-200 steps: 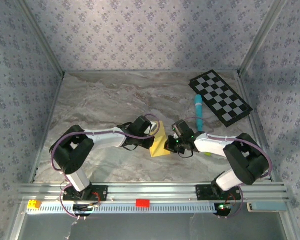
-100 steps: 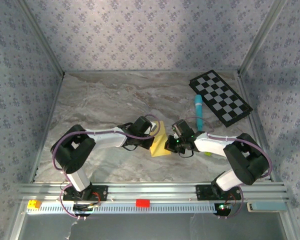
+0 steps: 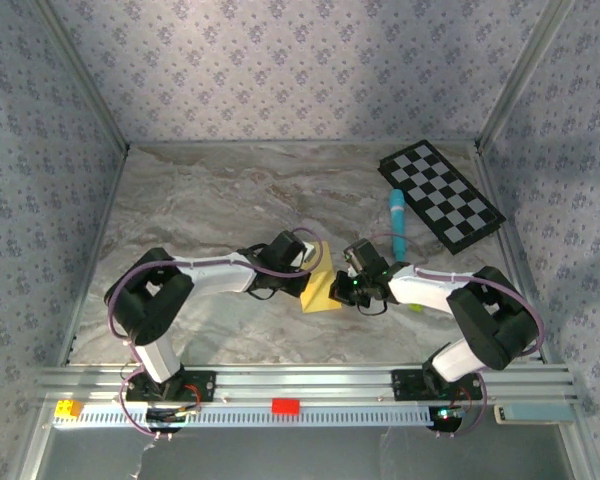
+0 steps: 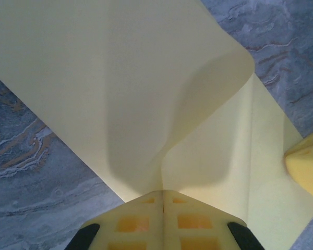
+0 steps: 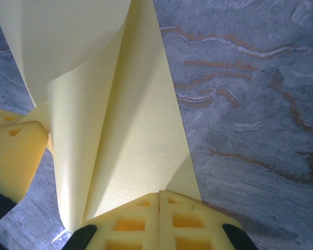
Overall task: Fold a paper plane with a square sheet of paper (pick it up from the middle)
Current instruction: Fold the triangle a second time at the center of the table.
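**Here, both jaws pinched shut on a bowed yellow sheet**

The left jaws are closed, their foam pads (image 4: 138, 224) pressed together on one edge of the square sheet of paper (image 3: 321, 283). The right jaws are closed too, pads (image 5: 130, 224) nipping the opposite edge. Between them the sheet bows in a soft rounded loop, not a sharp crease. It sits near the middle of the bench (image 3: 210, 200), somewhat toward the near edge. It is well apart from the checkered board (image 3: 441, 195) in the far right corner and the blue marker (image 3: 397, 225) near that.

The paper looks thin, light and floppy. It should bend at a touch, slip from a loose pinch, and crumple or tear if pulled taut, so gentle holds at the edges suit it.

From above, the arms cover much of the sheet, and the wrist views crop its far edges. Whether the corners line up, or the underside touches the bench, cannot be told.
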